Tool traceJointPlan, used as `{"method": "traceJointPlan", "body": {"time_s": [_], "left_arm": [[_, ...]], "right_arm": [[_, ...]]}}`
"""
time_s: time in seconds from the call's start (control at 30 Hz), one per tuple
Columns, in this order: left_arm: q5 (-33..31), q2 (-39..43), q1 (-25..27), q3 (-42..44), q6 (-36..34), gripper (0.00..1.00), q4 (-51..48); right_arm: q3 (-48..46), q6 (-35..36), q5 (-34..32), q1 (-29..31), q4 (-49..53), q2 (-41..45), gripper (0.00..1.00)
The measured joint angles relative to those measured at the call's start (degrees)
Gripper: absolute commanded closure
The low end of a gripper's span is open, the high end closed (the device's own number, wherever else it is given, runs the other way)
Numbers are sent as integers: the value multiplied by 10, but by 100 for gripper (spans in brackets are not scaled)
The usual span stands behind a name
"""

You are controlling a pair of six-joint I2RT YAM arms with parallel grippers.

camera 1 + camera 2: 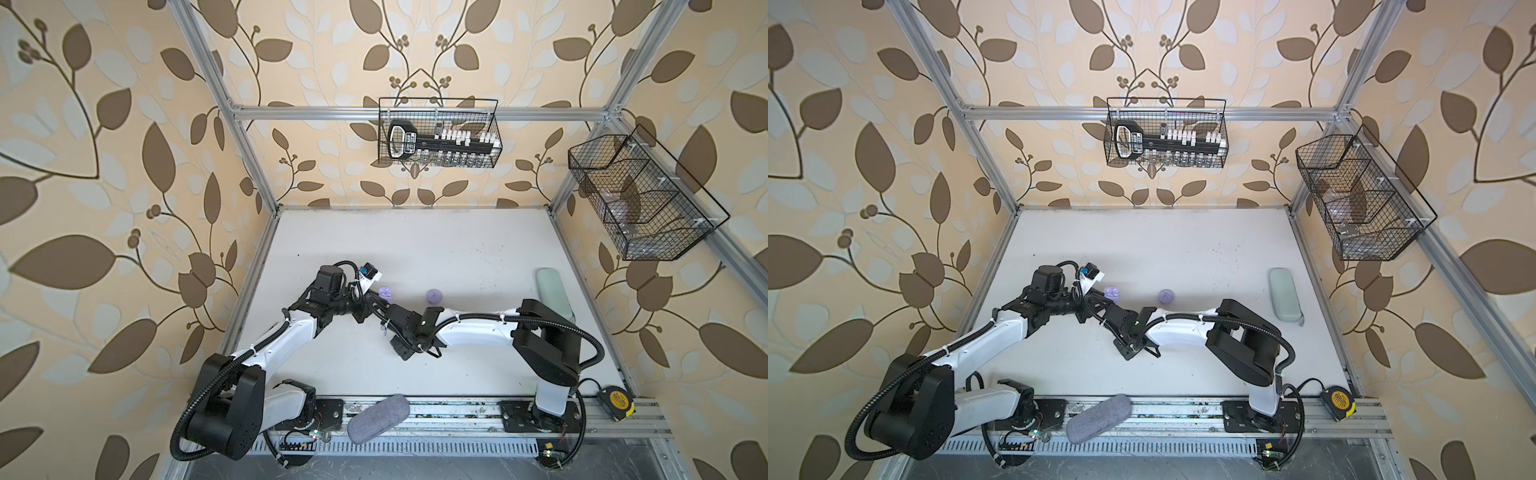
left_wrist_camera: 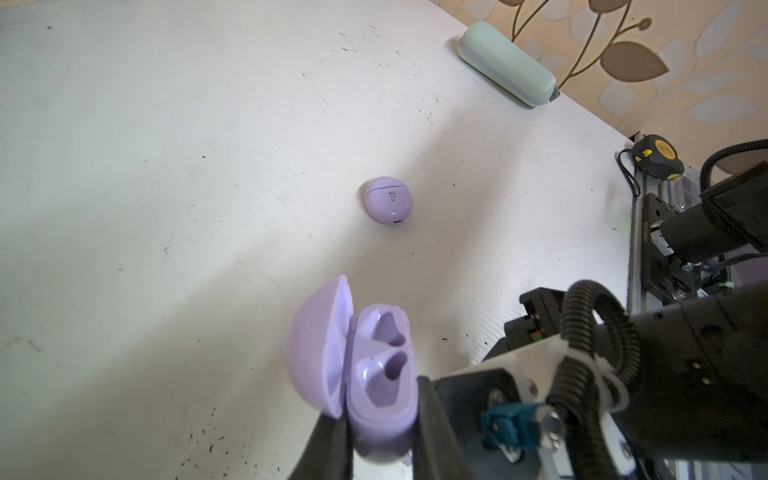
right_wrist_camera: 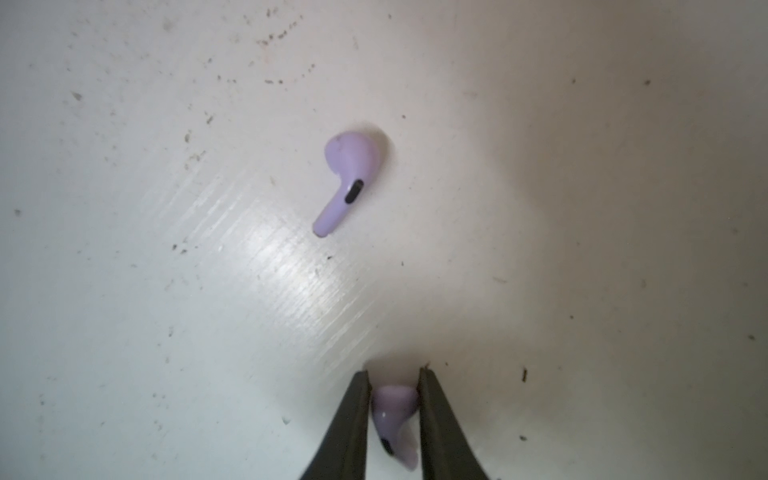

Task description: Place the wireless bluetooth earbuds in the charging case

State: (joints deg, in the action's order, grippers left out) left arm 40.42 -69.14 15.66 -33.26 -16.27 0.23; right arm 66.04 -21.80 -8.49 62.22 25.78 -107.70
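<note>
top, cases: open charging case (image 1: 385,292) mid-table at L arm's tip. Closed lavender case (image 1: 434,296) near it, apart. Same in both top views.
top, hidden: R gripper tips sit under own wrist. Earbuds too small to make out here.
top, clutter: mint glasses case (image 1: 1284,299) by R edge. Grey fabric case (image 1: 1098,417) + tape measure (image 1: 1338,402) on front rail.
L wrist, L gripper (image 2: 376,399): clamped on base of open case, lid swung back, both sockets empty. Base bottom visible between fingers.
R wrist, R gripper (image 3: 394,372): jaws pinch gripped earbud (image 3: 395,419) at its head, low over table (image 3: 166,291). Stem end just in frame.
R wrist, loose earbud (image 3: 347,183): lies flat, well clear of jaws.
step: prob. pickup of 1st bud.
how-to: lift straight, no twist. The bud is slick + rounded and could squirt out. Line stem w/ matching socket. L arm should hold case steady.
unknown: only 2 buds in sight. Can't tell if closed case holds any, or which socket fits this bud.
</note>
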Motion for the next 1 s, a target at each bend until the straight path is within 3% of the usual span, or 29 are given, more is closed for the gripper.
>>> {"method": "traceJointPlan", "body": {"time_s": [0.47, 1.0], "left_arm": [[1, 0, 0, 0, 0, 98, 0], [16, 0, 0, 0, -6, 98, -5]], "right_arm": [[-24, -5, 0, -14, -17, 16, 78], [-112, -59, 5, -41, -94, 103, 77]]}}
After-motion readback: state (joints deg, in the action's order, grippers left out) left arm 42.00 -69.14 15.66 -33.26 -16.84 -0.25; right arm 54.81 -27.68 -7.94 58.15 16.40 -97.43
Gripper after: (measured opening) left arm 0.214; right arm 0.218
